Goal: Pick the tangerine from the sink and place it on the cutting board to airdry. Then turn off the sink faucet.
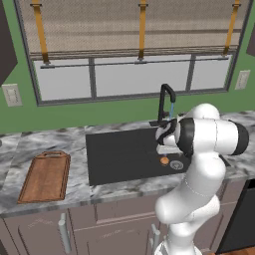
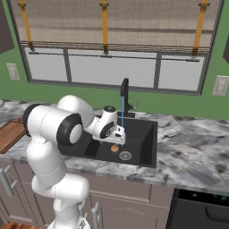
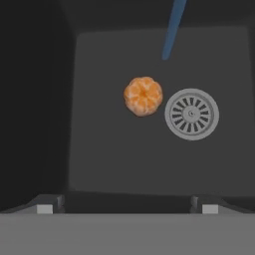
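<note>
Sink [image 3: 109,159] floor: tangerine [image 3: 143,96] beside drain [image 3: 191,114].

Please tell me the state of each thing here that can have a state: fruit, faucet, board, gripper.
tangerine: lying on the sink floor beside the drain, not held
faucet: on, water running
cutting board: bare, flat on the counter
gripper: open, above the tangerine

I can read no writing, label, brand, number or sign anywhere in my three views; every surface I look over is plain and unmarked.
</note>
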